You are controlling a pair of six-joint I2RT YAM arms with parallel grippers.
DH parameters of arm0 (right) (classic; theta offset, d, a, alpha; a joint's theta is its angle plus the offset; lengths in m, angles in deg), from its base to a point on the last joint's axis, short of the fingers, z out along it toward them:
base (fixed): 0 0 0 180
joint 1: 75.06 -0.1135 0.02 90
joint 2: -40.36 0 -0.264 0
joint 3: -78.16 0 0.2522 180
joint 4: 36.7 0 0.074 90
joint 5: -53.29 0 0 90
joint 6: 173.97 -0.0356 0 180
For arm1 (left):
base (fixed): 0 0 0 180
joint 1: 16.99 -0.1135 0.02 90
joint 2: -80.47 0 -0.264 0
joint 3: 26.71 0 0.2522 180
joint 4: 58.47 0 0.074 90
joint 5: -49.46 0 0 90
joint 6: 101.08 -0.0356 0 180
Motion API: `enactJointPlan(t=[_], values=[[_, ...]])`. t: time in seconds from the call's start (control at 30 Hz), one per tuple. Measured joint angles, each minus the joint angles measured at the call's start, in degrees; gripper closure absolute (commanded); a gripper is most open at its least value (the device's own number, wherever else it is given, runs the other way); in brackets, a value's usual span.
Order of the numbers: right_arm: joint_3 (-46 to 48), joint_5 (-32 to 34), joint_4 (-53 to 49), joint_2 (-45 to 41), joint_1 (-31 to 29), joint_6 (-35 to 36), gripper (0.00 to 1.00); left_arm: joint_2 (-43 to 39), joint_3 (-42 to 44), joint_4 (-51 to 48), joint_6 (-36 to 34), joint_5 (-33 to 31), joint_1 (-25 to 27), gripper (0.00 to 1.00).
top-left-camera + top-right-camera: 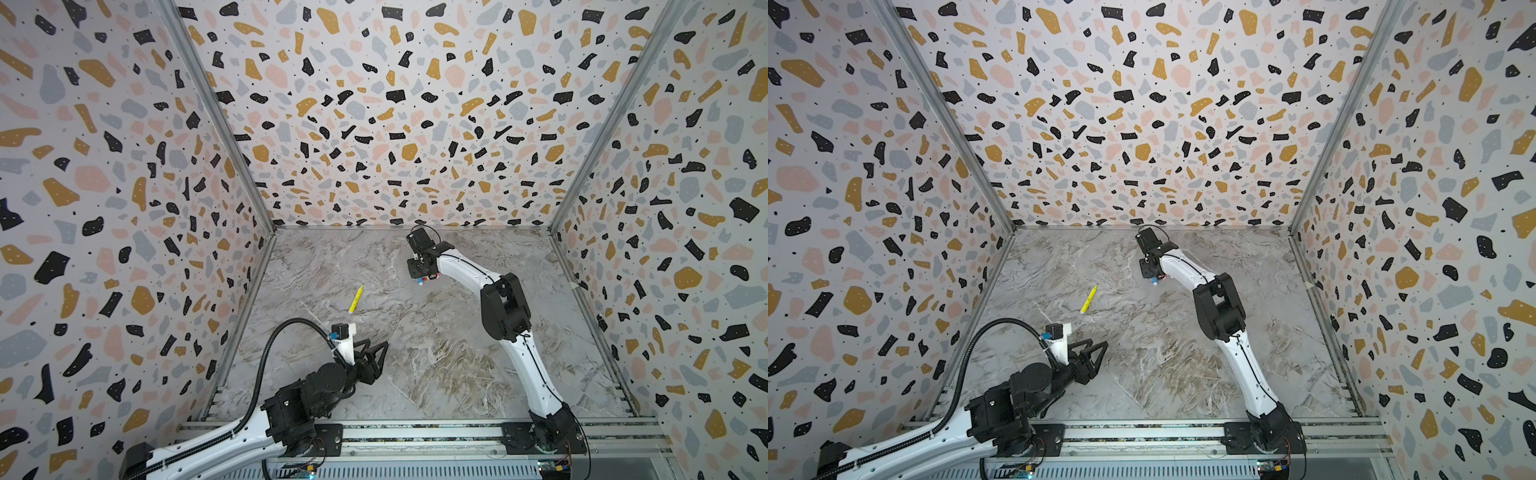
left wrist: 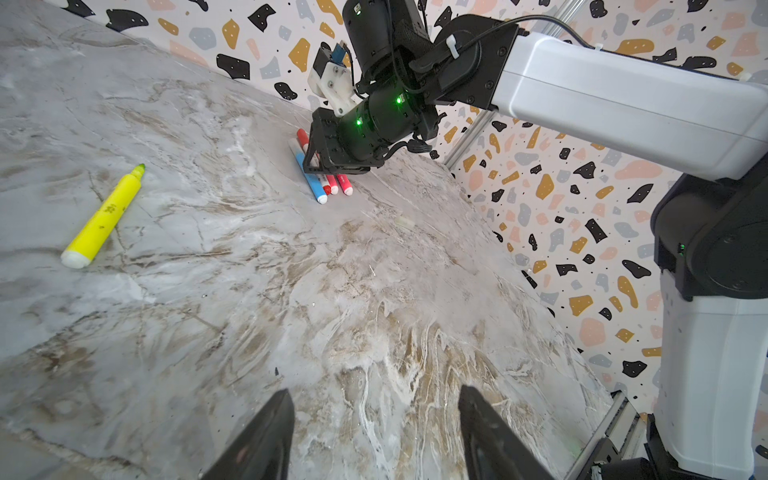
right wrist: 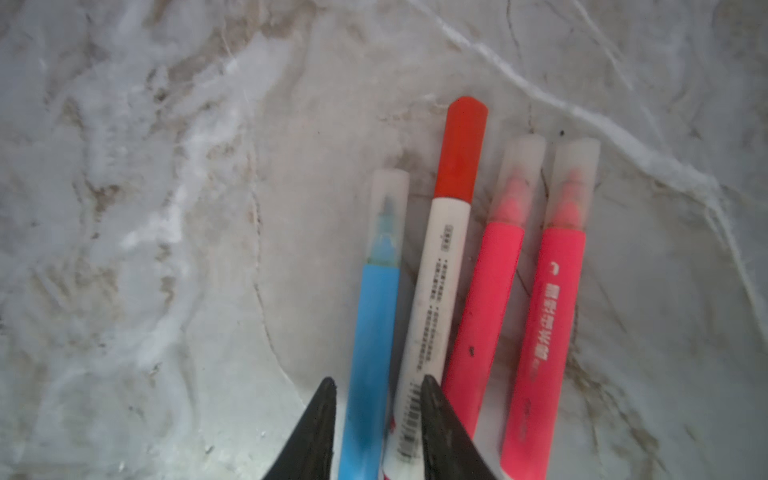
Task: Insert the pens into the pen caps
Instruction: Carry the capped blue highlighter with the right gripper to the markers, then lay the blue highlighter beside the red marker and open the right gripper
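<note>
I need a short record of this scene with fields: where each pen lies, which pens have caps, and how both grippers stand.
Yellow pen: alone on the table, tip bare, no cap.
Row of four: blue pen, white pen, two pink pens, side by side, all capped.
Pale piece: small, loose on the table; perhaps a cap.
Left gripper: open, empty, over bare table.
Right gripper: open, fingertips astride the blue and white pens.

We see the yellow pen (image 1: 356, 299) lying alone on the marble table (image 1: 436, 365), the right gripper (image 1: 421, 275) beyond it and to its right over bunched pen ends (image 1: 421, 282) (blue and red peek out), the left gripper (image 1: 381, 356) just nearer than it.
</note>
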Motion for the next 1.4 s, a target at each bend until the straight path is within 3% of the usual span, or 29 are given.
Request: enactJointPlan(t=[0.13, 0.3, 0.63, 1.4], values=[[3.69, 0.55, 2.64, -3.98, -1.97, 0.42, 0.62, -0.39, 0.0, -0.04, 0.0, -0.02, 0.0, 0.37], [3.72, -3.87, 6.16, -6.4, -3.28, 0.94, 0.61, -0.83, 0.0, -0.63, 0.0, -0.02, 0.0, 0.37], [1.42, -12.04, 6.99, -0.61, -2.99, 0.72, 0.6, -3.02, 0.0, -2.89, 0.0, -0.09, 0.0, 0.37], [-7.02, -8.09, 2.1, 6.43, 1.25, -3.58, 0.57, -2.23, 0.0, -3.89, -0.17, -1.49, 0.0, 0.36]])
